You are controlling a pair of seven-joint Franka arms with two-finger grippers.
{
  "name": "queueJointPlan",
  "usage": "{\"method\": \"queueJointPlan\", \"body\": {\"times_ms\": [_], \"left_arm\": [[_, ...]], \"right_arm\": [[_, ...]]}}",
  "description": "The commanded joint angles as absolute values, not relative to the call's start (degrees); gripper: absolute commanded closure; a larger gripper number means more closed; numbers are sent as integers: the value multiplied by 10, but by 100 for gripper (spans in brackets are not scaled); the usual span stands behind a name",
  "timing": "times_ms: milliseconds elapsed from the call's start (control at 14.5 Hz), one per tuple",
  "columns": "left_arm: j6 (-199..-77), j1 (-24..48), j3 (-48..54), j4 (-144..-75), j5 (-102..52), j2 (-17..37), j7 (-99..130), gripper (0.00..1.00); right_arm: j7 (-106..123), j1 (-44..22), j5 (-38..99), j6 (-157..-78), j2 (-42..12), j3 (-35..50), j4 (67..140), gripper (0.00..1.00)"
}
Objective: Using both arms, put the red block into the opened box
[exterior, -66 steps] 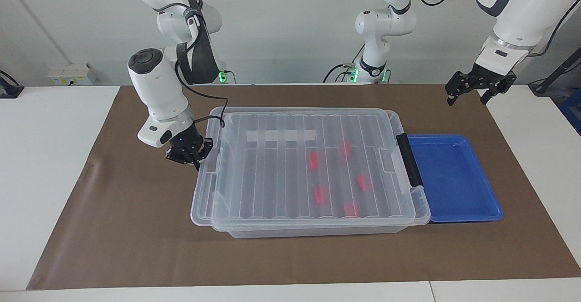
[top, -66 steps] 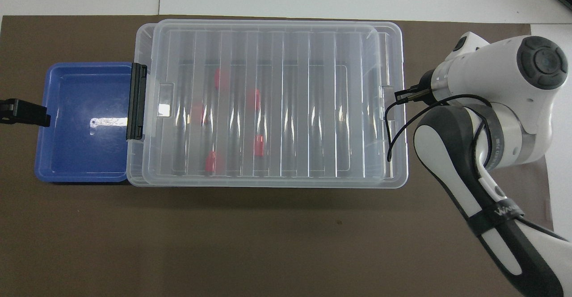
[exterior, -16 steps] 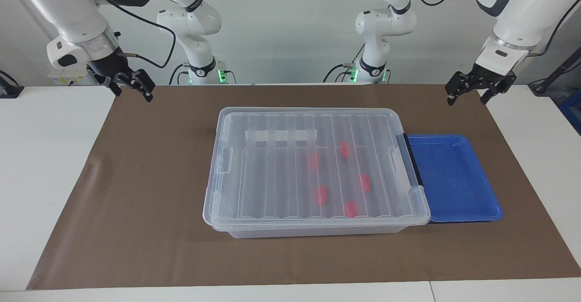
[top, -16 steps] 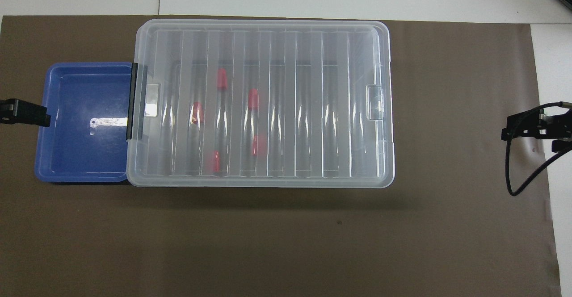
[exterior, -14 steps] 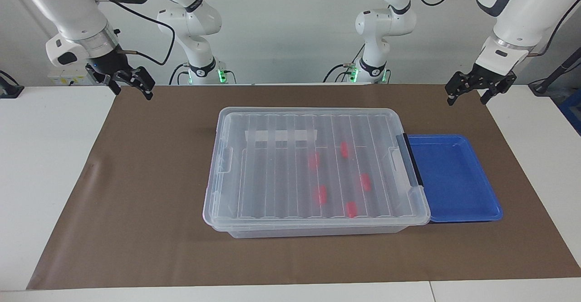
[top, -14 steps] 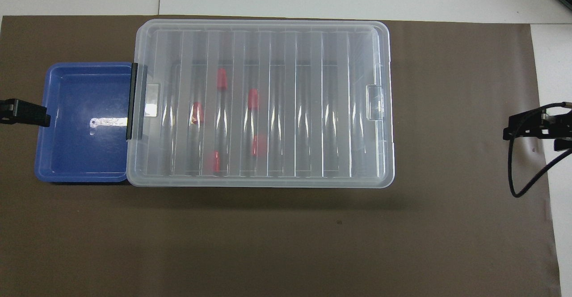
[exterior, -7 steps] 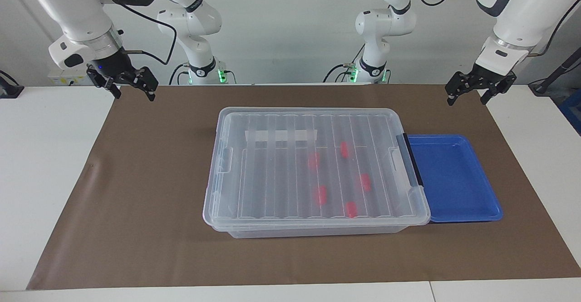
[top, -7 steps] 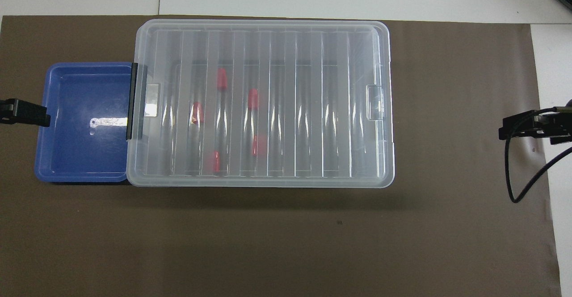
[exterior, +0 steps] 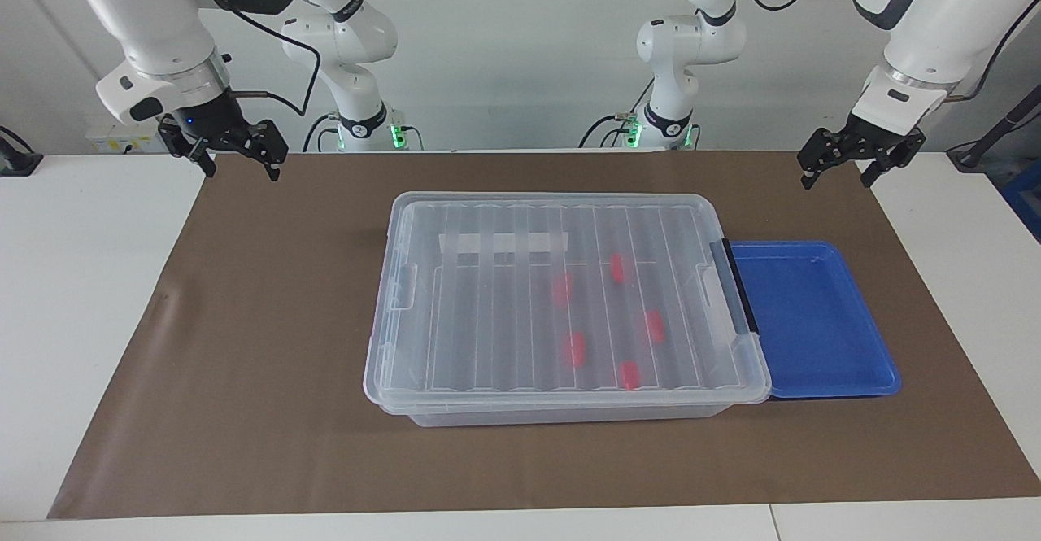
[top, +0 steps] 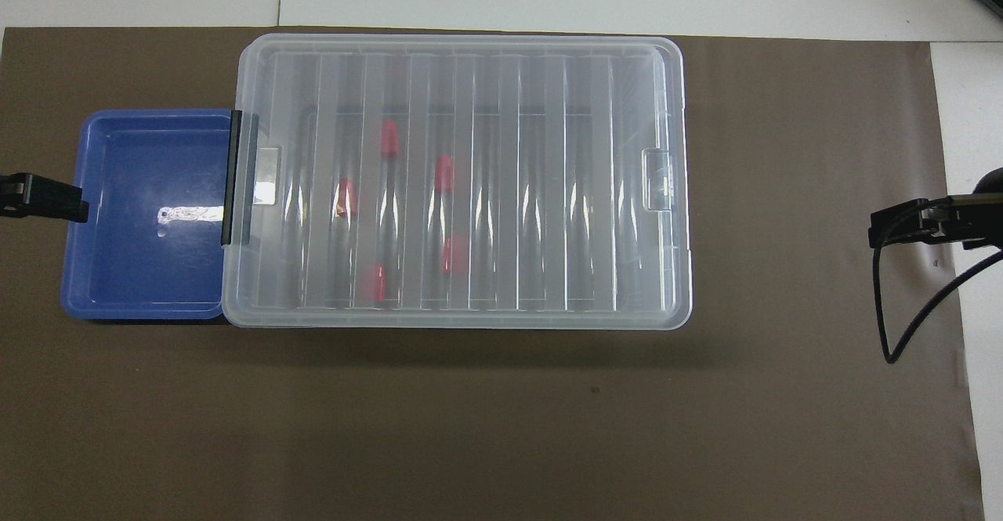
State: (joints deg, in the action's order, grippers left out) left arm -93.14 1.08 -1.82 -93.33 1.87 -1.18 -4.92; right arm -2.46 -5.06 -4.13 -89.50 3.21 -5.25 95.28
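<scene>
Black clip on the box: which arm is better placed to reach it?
Probably left: the left gripper hangs open over the black clip end of the mat, by the blue tray; the right gripper waits over the right arm's end.

Clear, ribbed, glossy plastic for the box (exterior: 455, 407) and its lid (exterior: 520, 297). Smooth red plastic blocks (exterior: 576, 349) dimly visible beneath. Shiny blue plastic tray (exterior: 813, 321). Matt brown mat (exterior: 244, 346) over smooth white counter (exterior: 73, 297).

Five red blocks (top: 443, 174) lie inside the lidded box (top: 462, 180).
</scene>
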Motion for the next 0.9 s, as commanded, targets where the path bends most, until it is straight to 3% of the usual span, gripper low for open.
{"method": "queueJointPlan", "body": {"times_ms": [0,830], "left_arm": [[-932,8,-17,-937,11,-17,-55,0],[-932,8,-17,-938,11,-17,-55,0]], "right_arm": [[-19,-50,-50,-897,39,-48,959,0],[-37,-42,-11,-888,37,-54,954,0]]}}
